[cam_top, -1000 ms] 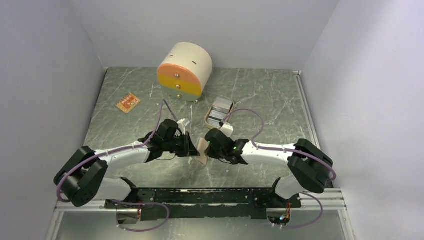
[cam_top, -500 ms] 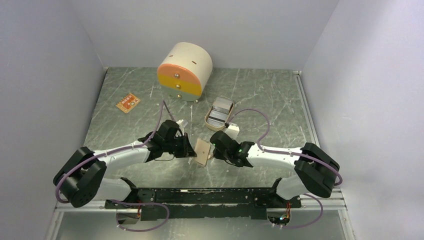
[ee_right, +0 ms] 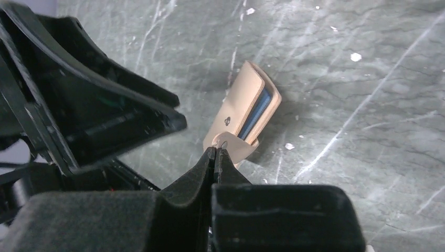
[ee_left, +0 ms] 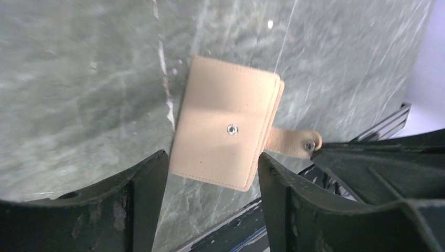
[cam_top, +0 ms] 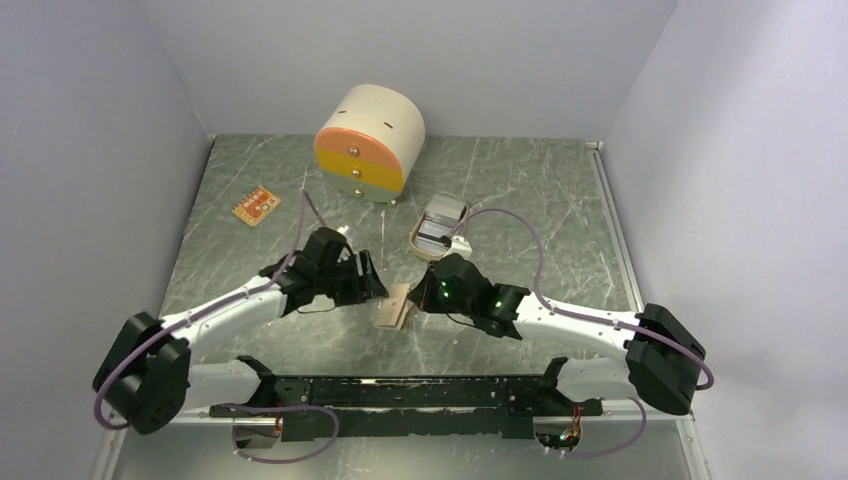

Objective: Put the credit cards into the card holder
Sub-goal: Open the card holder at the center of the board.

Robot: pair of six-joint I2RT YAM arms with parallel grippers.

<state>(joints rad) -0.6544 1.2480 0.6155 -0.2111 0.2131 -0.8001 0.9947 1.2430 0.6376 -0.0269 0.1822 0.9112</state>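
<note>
The tan card holder [ee_left: 225, 128] is folded, its lower end on or just above the table, and hangs by its snap tab [ee_left: 294, 143]. My right gripper [ee_right: 216, 149] is shut on that tab and holds the holder [ee_right: 239, 105] tilted. A light blue credit card edge [ee_right: 256, 115] shows between its flaps. My left gripper [ee_left: 211, 160] is open just left of the holder [cam_top: 393, 308], touching nothing. In the top view the left gripper [cam_top: 375, 288] and right gripper [cam_top: 413, 298] face each other across the holder. An orange card [cam_top: 255, 206] lies far left.
A beige oval tray [cam_top: 422, 246] holding grey-silver cards [cam_top: 436, 230] sits just behind the right gripper. The round cream drawer box [cam_top: 368, 143] with the orange-yellow front stands at the back. The black mounting rail [cam_top: 420, 392] runs along the near edge.
My left gripper has opened, let go of the card holder and drawn back to the left. The right gripper has lifted the holder by its tab.
</note>
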